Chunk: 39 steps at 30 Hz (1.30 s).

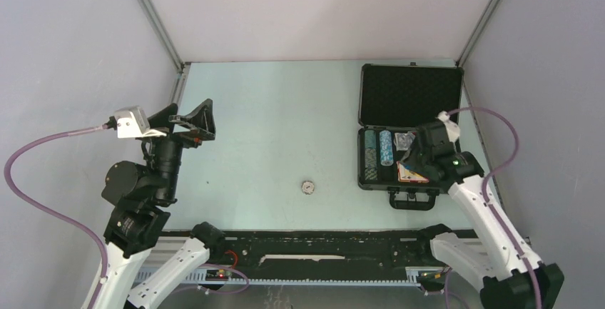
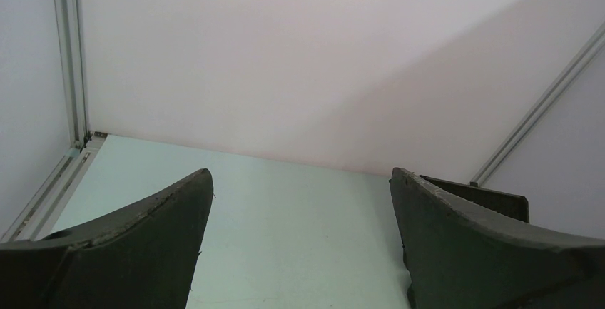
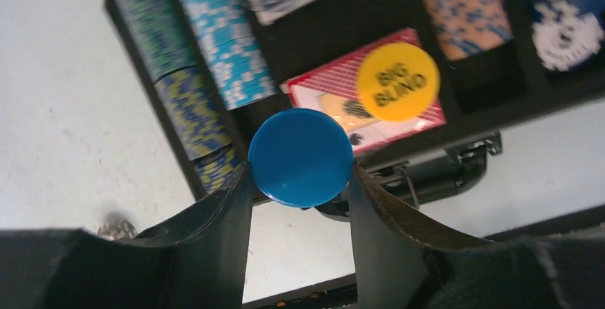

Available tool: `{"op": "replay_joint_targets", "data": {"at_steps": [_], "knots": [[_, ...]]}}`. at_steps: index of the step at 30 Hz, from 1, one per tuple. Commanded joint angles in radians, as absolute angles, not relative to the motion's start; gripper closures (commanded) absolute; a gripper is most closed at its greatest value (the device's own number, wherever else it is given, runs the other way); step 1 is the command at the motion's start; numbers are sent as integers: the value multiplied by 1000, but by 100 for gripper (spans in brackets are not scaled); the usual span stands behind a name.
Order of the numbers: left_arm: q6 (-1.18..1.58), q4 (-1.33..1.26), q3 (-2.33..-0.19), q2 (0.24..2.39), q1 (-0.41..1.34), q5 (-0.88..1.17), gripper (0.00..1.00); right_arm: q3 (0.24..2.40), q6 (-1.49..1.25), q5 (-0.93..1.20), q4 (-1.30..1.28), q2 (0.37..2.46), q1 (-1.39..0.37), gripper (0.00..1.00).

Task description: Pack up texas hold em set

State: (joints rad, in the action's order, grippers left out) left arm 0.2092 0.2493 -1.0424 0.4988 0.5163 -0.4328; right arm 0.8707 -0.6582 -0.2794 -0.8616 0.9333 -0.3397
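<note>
The open black case (image 1: 409, 134) lies at 3 o'clock on the table (image 1: 271, 123), lid laid back toward 12, handle toward 6. Above its near edge the right gripper (image 3: 300, 175) pinches a blue round button (image 3: 300, 157) by the rim, fingers parted only to the disc's width. That grip likely lets it drop flat by the yellow BIG BLIND button (image 3: 397, 81) on the red deck (image 3: 321, 88). Chip rows (image 3: 214, 52) fill slots at 9 o'clock. A small round piece (image 1: 307, 187) lies loose mid-table. The left gripper (image 1: 192, 120) hangs wide open, empty, at 9.
</note>
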Motion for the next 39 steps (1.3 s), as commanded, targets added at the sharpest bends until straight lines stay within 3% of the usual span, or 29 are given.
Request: {"op": "replay_joint_targets", "data": {"at_steps": [1,6,14,22,39], "knots": [[221,235,-1039,508,512,-418,0,820,-729,-197,-909,885,-178,55],[221,235,-1039,507,512,-421,0,801,-709,-76,-839,936,-113,56],[216,236,-1039,512,512,-425,0,801,-709,-146,-774,1097,-170,55],[222,236,-1039,509,512,-415,0,801,-696,-277,-760,1118,-233,54],[221,236,-1039,517,512,-414,0,790,-682,-289,-734,1157,-244,49]]}}
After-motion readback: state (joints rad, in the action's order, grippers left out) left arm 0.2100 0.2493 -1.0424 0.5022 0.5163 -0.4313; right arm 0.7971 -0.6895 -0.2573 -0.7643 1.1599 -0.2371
